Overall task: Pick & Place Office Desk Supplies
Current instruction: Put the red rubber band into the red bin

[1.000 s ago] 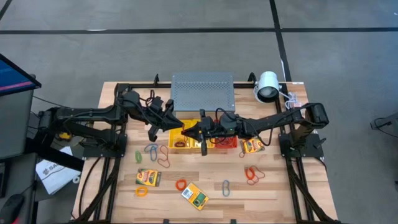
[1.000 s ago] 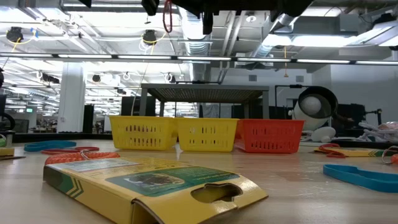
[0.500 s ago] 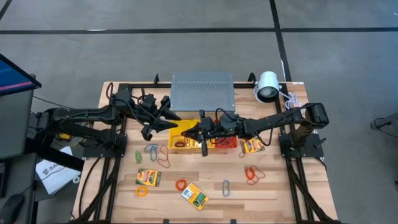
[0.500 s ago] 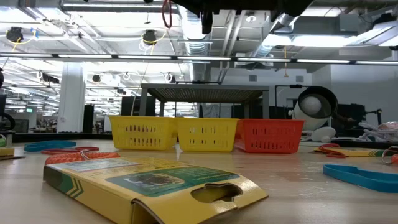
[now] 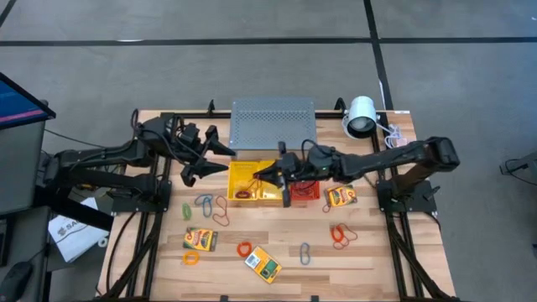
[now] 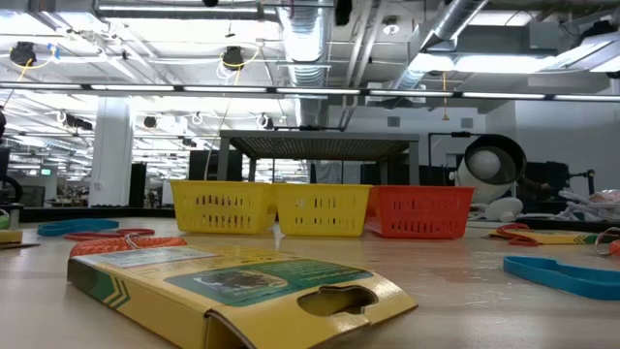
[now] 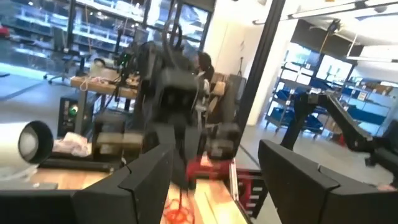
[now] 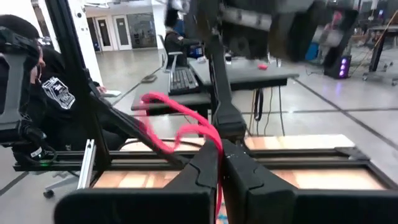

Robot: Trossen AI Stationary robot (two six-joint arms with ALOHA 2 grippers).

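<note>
My right gripper (image 5: 262, 174) reaches level over the yellow basket (image 5: 232, 185) and is shut on a red band loop (image 8: 180, 118). My left gripper (image 5: 198, 164) stands open to the left of the basket, facing the right gripper, with nothing between its fingers (image 7: 149, 180). Loose supplies lie on the wood nearer the front: yellow-and-green card boxes (image 5: 200, 239) (image 5: 263, 264) (image 5: 340, 197), orange and red band loops (image 5: 195, 258) (image 5: 244, 249) (image 5: 340, 235) and blue-grey band loops. My right gripper pinches the red band (image 8: 214, 146) between its two fingers. The fingers lie level and point toward the table's left. Part of the loop curls up above the fingertips and a strand (image 8: 219, 199) runs down between them. The band is clear of the table, over the yellow basket.
Two yellow baskets (image 6: 223, 208) (image 6: 323, 210) and a red one (image 6: 421, 211) stand in a row mid-table, with the grey perforated box (image 5: 273, 126) behind them. A white round device (image 5: 361, 116) sits at the far right. A card box (image 6: 232, 281) lies close before the low camera.
My left gripper has opened, let go of the red band and drawn back toward the table's left edge. My right gripper has risen with the band still in its fingers, and the band has gone out of the top of the low view.
</note>
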